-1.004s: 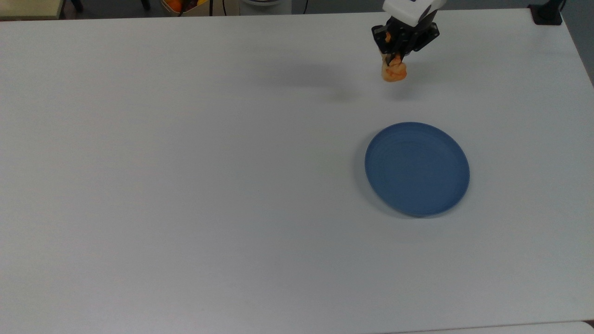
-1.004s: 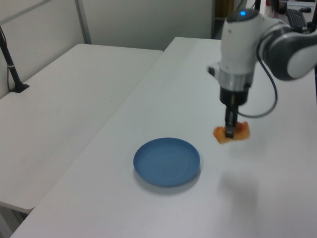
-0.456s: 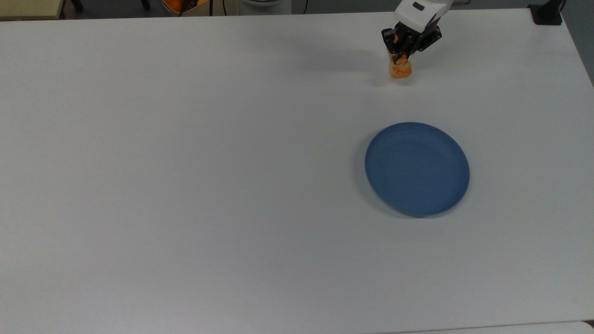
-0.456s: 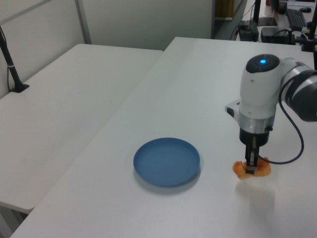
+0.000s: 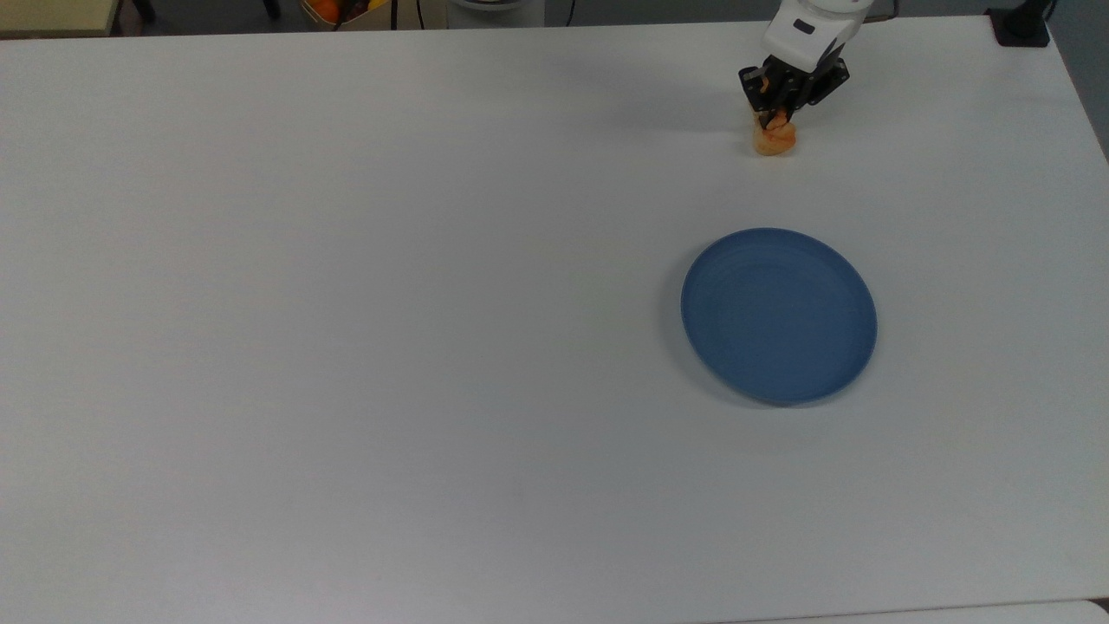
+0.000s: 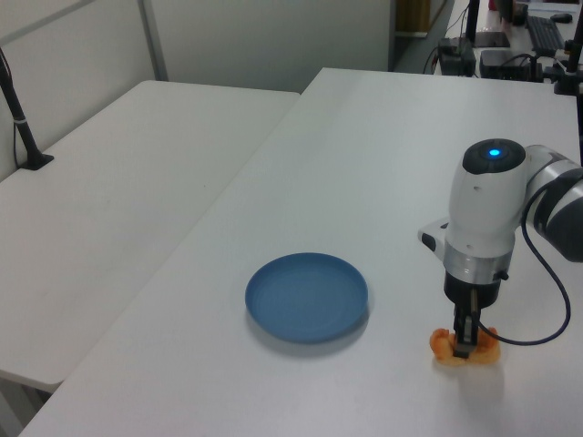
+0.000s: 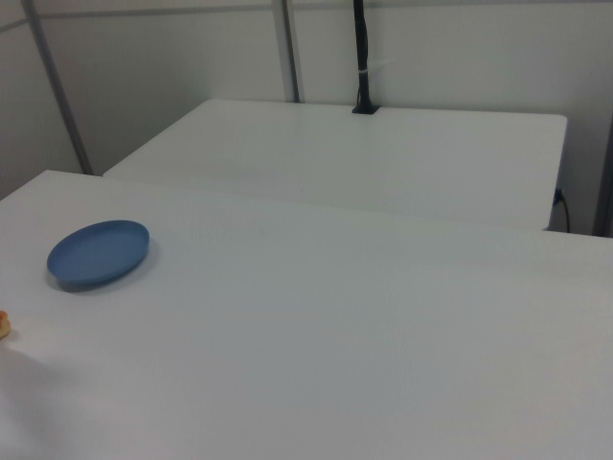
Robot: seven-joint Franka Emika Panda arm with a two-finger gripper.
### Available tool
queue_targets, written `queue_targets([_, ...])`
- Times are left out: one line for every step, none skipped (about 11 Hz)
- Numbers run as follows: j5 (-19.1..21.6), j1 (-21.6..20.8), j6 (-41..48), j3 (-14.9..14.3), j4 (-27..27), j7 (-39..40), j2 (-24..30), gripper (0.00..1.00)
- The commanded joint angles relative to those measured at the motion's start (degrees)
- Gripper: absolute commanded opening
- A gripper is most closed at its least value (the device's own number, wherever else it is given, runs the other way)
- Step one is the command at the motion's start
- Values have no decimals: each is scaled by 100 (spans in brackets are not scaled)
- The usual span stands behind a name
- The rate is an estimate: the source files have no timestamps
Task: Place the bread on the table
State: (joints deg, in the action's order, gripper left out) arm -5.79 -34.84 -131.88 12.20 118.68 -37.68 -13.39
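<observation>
The plate (image 5: 779,316) sits bare on the surface (image 5: 346,347). Straight above the plate in the top view, well apart from it, the bread (image 5: 775,139) rests on or just at the surface, with the gripper (image 5: 782,111) closed on it. Placing seems nearly done; next, I judge, the jaws must part and lift straight up.

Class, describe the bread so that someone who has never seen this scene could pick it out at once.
Start from the white table and find the round blue plate. Apart from the plate, near the table's far edge in the top view, the pincer is shut on the bread: a small golden-orange roll, the only warm-coloured thing on the table.
</observation>
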Motion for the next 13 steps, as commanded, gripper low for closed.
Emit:
queue_targets([-89, -102, -75, -16, 6, -397, -32, 67])
queue_targets([-89, -102, -48, -16, -3, -459, -32, 93])
queue_targets([-89, -111, -22, -16, -55, -477, -32, 100])
queue_targets([-89, -102, 109, -16, -90, -477, -32, 100])
queue_targets([-89, -102, 275, -16, -169, -477, -32, 100])
queue_targets([-89, -111, 381, -16, -213, -477, -32, 100])
queue_targets([-89, -111, 383, -16, -214, -477, -32, 100])
queue_targets([-89, -102, 391, -16, -222, -477, -23, 100])
queue_targets([-89, -102, 444, -16, -283, -477, -23, 100])
queue_targets([-89, -76, 644, -16, -441, -460, -15, 100])
queue_targets([-89, -15, 916, -25, -712, -416, -6, 100])
queue_targets([-97, 125, 1180, -43, -1019, -267, 12, 100])
queue_targets([-89, 318, 1461, -60, -1335, -5, 38, 100])
